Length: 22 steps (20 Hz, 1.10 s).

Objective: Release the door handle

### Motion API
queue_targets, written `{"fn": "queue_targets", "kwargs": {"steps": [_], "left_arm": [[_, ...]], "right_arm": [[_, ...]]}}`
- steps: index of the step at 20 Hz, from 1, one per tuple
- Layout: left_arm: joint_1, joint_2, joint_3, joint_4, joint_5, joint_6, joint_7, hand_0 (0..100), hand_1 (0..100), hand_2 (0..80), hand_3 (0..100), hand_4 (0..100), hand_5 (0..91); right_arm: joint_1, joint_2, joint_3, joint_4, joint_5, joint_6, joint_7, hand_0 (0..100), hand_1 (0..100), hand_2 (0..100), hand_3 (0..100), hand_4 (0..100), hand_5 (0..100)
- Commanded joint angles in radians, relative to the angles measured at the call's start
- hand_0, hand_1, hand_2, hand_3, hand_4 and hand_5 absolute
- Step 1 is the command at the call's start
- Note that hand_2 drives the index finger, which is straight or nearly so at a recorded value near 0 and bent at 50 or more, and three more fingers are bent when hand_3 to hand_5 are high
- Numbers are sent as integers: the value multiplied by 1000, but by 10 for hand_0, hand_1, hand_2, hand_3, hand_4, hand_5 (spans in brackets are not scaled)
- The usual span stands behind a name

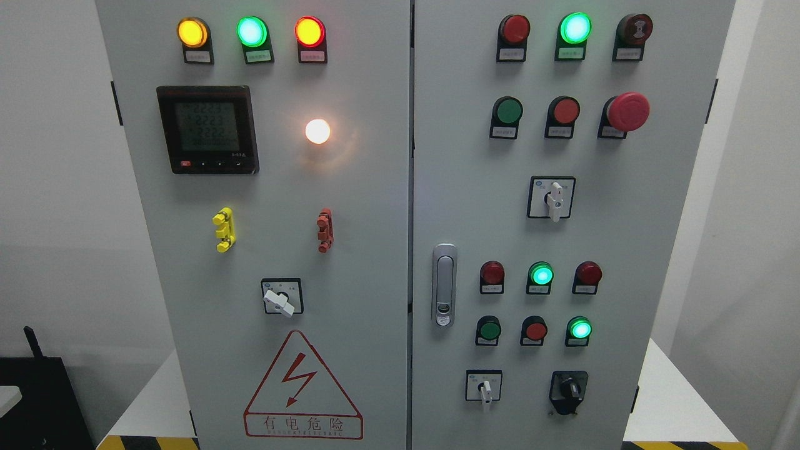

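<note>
White walls are seen behind a grey electrical cabinet [350, 206] whose doors are closed, the door handle [444, 284] being set upright at five o'clock from centre, untouched, while no robot hand is shown.

White platform [669, 406] with yellow-black hazard striping at its front edge, grey electrical cabinet [375, 206] standing on it

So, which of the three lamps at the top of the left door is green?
The middle lamp, between the yellow one and the red-ringed one.
</note>
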<state>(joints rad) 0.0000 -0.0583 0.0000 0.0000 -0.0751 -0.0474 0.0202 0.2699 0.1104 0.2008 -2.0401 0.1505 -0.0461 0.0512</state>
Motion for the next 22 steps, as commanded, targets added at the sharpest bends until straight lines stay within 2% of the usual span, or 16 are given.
{"fn": "queue_targets", "kwargs": {"steps": [1, 11, 16, 18, 19, 20, 22], "left_arm": [[-3, 0, 2, 9, 0, 0, 0, 120, 389, 0, 0, 0, 0], [-3, 0, 2, 9, 0, 0, 0, 120, 389, 0, 0, 0, 0], [-2, 0, 2, 9, 0, 0, 0, 120, 389, 0, 0, 0, 0], [-3, 0, 2, 9, 0, 0, 0, 120, 389, 0, 0, 0, 0], [-2, 0, 2, 9, 0, 0, 0, 120, 389, 0, 0, 0, 0], [-3, 0, 2, 9, 0, 0, 0, 120, 389, 0, 0, 0, 0], [-2, 0, 2, 9, 0, 0, 0, 120, 389, 0, 0, 0, 0]], "right_arm": [[-6, 8, 0, -2, 0, 6, -1, 438, 0, 0, 0, 0, 0], [-6, 6, 3, -2, 1, 2, -4, 417, 3, 0, 0, 0, 0], [0, 8, 0, 20, 144, -30, -28, 414, 52, 0, 0, 2, 0], [-3, 8, -9, 47, 237, -87, -48, 416, 73, 0, 17, 117, 0], [-4, 8, -17, 58, 288, -103, -60, 414, 85, 0, 33, 132, 0], [-5, 8, -18, 63, 337, -107, -70, 413, 100, 0, 122, 189, 47], [-6, 8, -23, 67, 421, -113, -77, 413, 110, 0, 177, 216, 102]]}}
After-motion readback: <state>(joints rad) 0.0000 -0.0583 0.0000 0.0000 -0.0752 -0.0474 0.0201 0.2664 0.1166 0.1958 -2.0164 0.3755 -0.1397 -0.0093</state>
